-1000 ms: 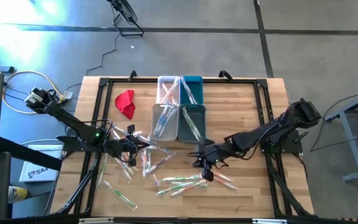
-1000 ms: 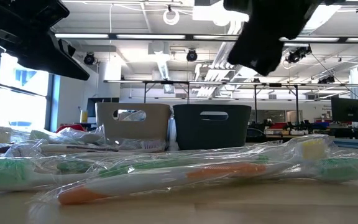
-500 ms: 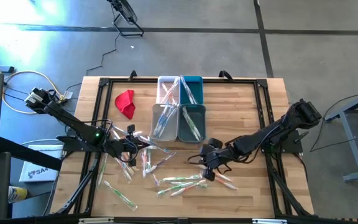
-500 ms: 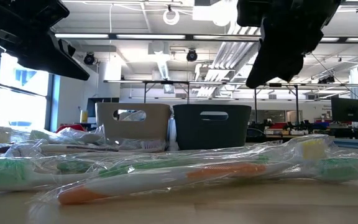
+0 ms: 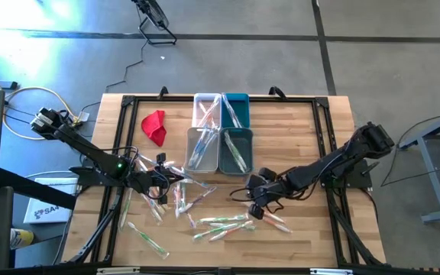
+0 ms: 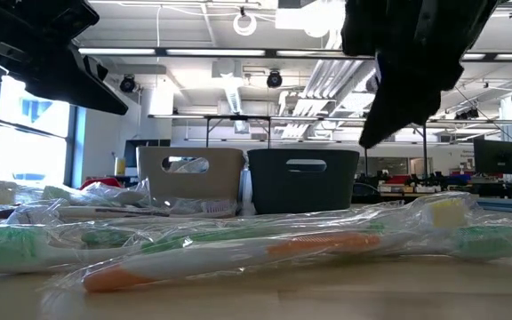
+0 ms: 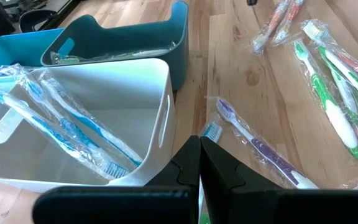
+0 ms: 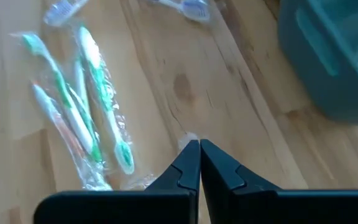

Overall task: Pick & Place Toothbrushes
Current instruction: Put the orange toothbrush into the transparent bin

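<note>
Wrapped toothbrushes lie loose on the wooden table: green and orange ones [image 5: 231,222] near the front, more [image 5: 157,200] at the left. Others lie in the bins [image 5: 202,147]. My left gripper [image 5: 176,177] is shut above the left scatter; its wrist view shows its fingertips [image 7: 199,144] meeting in front of the white bin [image 7: 79,124], above a purple toothbrush [image 7: 257,146]. My right gripper [image 5: 255,208] is shut and slants down above bare wood beside green toothbrushes [image 8: 89,106]; nothing shows between its fingertips [image 8: 199,148]. In the low view it [image 6: 389,124] hangs above the toothbrushes [image 6: 238,249].
Four small bins stand at the table's far middle: a white one [image 5: 207,111], a teal one [image 5: 235,109], a pale one and a dark one [image 5: 236,150]. A red cloth [image 5: 154,126] lies at the far left. Bare wood [image 5: 304,130] stretches at the right.
My right gripper has shifted a little toward the table's right edge and sunk slightly, rolling and tipping its fingers further down. The toothbrushes lie as before.
</note>
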{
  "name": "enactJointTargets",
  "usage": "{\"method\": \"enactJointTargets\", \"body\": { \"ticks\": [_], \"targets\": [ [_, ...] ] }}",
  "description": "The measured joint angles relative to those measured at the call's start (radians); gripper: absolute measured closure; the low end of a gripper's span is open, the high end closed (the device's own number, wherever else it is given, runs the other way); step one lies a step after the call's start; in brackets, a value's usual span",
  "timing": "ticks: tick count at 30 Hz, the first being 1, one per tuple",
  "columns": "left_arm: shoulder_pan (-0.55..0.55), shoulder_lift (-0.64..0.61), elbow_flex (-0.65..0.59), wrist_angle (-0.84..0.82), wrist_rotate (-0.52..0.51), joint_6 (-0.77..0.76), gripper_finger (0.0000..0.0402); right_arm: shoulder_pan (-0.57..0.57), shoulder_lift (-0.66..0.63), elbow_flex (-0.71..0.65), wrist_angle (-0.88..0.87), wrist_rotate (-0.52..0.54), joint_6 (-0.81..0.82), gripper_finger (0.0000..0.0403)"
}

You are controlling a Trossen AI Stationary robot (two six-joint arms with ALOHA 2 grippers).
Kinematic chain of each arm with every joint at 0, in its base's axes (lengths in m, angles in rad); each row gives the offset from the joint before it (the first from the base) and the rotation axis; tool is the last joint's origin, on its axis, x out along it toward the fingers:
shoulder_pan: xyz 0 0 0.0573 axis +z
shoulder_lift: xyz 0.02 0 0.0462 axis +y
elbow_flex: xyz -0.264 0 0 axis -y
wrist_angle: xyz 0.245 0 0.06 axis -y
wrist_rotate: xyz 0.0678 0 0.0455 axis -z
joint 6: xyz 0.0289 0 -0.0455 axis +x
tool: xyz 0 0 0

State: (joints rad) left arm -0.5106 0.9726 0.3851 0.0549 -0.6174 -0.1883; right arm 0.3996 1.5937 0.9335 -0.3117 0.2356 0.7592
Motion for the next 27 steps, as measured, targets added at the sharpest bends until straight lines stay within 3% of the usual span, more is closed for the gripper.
{"method": "enactJointTargets", "body": {
  "ticks": [14,17,23,27],
  "targets": [
    [0.000,0.000,0.000,0.002,0.001,0.000,0.0399,-0.003,0.036,-0.003,-0.033,-0.014,0.033,0.0393],
    [0.000,0.000,0.000,0.001,0.001,0.000,0.0399,-0.003,0.036,-0.003,-0.035,-0.031,0.032,0.0365],
    [0.000,0.000,0.000,0.002,0.002,0.000,0.0399,-0.002,0.036,-0.003,-0.035,-0.060,-0.022,0.0270],
    [0.000,0.000,0.000,0.002,0.004,0.000,0.0399,0.000,0.048,-0.003,-0.025,-0.077,-0.052,0.0243]
  ]
}}
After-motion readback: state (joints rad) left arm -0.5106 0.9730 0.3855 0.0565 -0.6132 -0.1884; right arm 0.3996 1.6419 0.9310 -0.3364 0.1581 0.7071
